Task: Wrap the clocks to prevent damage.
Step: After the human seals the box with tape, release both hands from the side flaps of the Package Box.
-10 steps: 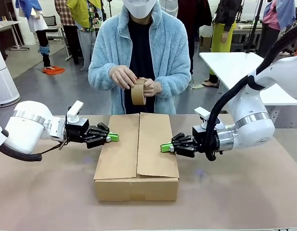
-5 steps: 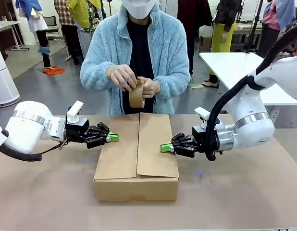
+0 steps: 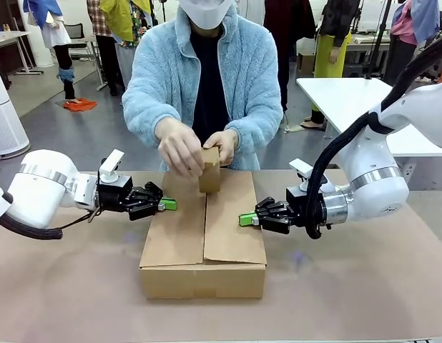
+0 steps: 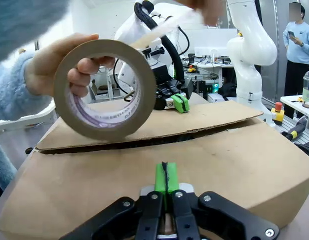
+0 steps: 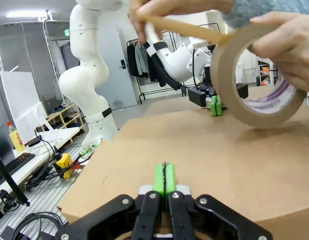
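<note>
One cardboard box (image 3: 204, 229) with two closed flaps is flanked by two empty, fully closed grippers, left (image 3: 169, 204) and right (image 3: 244, 219), while one tape roll (image 3: 209, 169) is held above its seam by two hands; where the clocks are cannot be told.

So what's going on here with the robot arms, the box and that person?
A person at the far side holds a roll of brown tape over the seam of a closed cardboard box, pulling a strip free. The left gripper and right gripper, both shut, press on the box's flaps from either side. No tape is on the seam yet.
</note>
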Controlling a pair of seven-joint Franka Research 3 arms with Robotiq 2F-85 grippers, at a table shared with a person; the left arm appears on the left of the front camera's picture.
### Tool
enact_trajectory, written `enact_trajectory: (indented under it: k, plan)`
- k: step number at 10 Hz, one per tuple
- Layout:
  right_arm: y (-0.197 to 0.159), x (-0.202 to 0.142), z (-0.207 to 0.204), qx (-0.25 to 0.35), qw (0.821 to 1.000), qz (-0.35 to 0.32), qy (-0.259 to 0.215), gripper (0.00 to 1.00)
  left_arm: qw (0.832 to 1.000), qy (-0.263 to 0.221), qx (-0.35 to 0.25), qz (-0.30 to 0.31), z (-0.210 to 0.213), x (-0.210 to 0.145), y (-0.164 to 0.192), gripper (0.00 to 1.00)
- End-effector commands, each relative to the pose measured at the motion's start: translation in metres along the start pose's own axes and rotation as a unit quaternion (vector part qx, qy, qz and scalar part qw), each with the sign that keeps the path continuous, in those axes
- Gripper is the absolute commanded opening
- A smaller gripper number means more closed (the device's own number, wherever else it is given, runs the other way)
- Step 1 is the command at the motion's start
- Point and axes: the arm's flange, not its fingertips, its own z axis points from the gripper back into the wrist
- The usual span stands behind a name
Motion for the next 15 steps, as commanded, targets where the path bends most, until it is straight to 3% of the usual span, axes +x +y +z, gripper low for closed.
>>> enact_trajectory:
  k: [1,15]
  plan:
    - [0.0005,-0.0013,-0.0015,-0.004,1.000,0.000,0.006,0.01,1.000,0.002,0.002,0.001,-0.0002,-0.0014,-0.0003,0.00]
    - [0.0005,-0.0013,-0.0015,-0.004,1.000,0.000,0.006,0.01,1.000,0.002,0.002,0.001,-0.0002,-0.0014,-0.0003,0.00]
